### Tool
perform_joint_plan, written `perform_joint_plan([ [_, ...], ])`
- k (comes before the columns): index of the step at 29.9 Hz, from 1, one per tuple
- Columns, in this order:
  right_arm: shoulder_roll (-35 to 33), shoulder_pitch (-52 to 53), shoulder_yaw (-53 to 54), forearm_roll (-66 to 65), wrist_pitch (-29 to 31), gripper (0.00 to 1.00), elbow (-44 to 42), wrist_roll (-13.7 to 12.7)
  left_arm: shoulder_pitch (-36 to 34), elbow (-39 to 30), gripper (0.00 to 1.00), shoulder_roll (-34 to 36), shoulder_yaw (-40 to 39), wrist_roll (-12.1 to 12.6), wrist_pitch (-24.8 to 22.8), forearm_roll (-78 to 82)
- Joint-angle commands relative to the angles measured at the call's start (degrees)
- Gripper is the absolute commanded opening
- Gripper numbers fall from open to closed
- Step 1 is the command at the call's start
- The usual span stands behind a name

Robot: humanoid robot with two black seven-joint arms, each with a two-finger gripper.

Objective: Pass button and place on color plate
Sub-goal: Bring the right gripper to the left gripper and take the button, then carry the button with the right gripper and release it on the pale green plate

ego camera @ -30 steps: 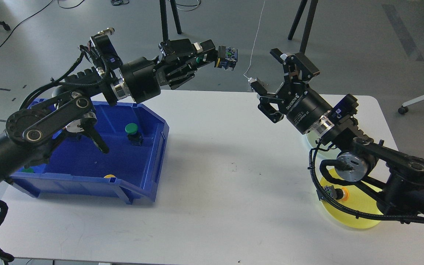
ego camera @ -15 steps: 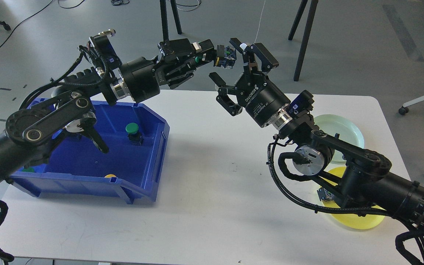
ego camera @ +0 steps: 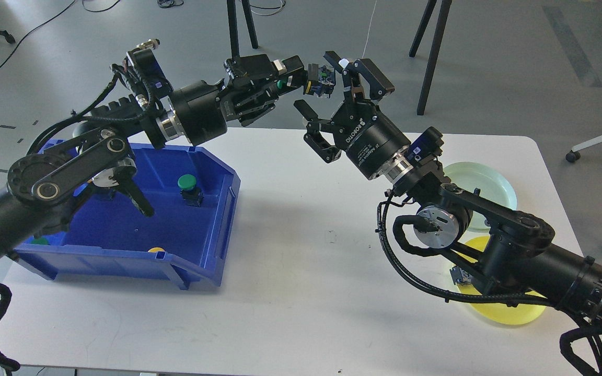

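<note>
My left gripper (ego camera: 303, 81) is held high above the table's back edge and is shut on a green-capped button (ego camera: 323, 81) whose body sticks out to the right. My right gripper (ego camera: 317, 83) is open, with one finger above and one below that button's body; I cannot tell whether they touch it. A pale green plate (ego camera: 489, 180) and a yellow plate (ego camera: 510, 313) lie at the right of the table, partly hidden by my right arm. A small button part (ego camera: 459, 275) shows at the yellow plate's left edge.
A blue bin (ego camera: 212, 230) stands on the left of the white table (ego camera: 306, 292). It holds a green button (ego camera: 187, 184), a yellow one (ego camera: 155, 250) at its front wall and another green one (ego camera: 39, 241). Tripod legs stand behind the table.
My right arm has swung left from above the plates to the held button, its open fingers now on both sides of it. The pale green plate is uncovered. My left gripper has barely moved.
</note>
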Motion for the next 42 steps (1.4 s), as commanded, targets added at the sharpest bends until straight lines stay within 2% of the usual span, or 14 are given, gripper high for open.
perform_joint_plan([
  [1,-0.05,-0.08,0.0,-0.18,-0.36,0.07,0.51,0.0,0.01,-0.04,0.1,0.0,0.09,0.0,0.0,-0.02],
  [3,-0.31,-0.17,0.96,-0.1,-0.54,0.01,0.68,0.0,0.01,-0.04,0.1,-0.08,0.09,0.0,0.0,-0.02],
  [14,-1.37,-0.61,1.93,-0.01,-3.26,0.0,3.05,0.0,0.01,0.05,0.1,0.0,0.09,0.0,0.0,-0.02],
  [16,-1.37,-0.61,1.93,-0.01,-3.26,0.0,3.05,0.0,0.01,0.05,0.13,0.0,0.0,0.0,0.0,-0.02],
  [17,-1.37,-0.61,1.93,-0.01,-3.35,0.0,3.05,0.0,0.01,0.05,0.17,-0.08,0.0,0.0,0.0,-0.02],
  [19,-1.37,-0.7,1.93,-0.01,-3.35,0.0,3.05,0.0,0.1,0.13,0.47,-0.26,-0.35,0.0,0.0,-0.46],
  [20,-1.45,-0.78,1.93,-0.01,-3.44,0.0,3.05,0.0,0.1,0.13,0.69,-0.52,-0.35,0.0,0.0,-0.55],
  [21,-1.45,-0.87,1.93,-0.01,-3.53,0.0,3.05,0.0,0.1,0.13,0.8,-0.87,-0.61,0.0,0.0,-0.81],
  [24,-2.24,-1.13,2.02,-0.01,-3.79,0.0,3.32,0.0,0.19,0.22,0.87,-1.05,-0.53,0.0,0.0,-1.34],
  [31,-8.47,-5.69,5.0,-0.01,-4.93,0.0,6.3,0.0,0.19,0.75,0.91,-1.05,-0.61,0.0,0.0,-1.43],
  [36,-13.93,-16.23,16.06,0.08,-6.51,0.0,7.01,0.0,0.19,0.84,0.92,-1.05,-0.61,0.0,0.0,-1.43],
  [39,-14.55,-22.91,21.6,-0.01,-12.29,0.0,6.57,0.0,0.19,1.1,0.92,-1.14,-0.7,0.0,0.0,-1.43],
  [42,-14.03,-25.74,22.94,0.25,-21.25,0.0,5.0,0.0,0.19,1.1,0.92,-1.14,-0.7,0.0,0.0,-1.43],
])
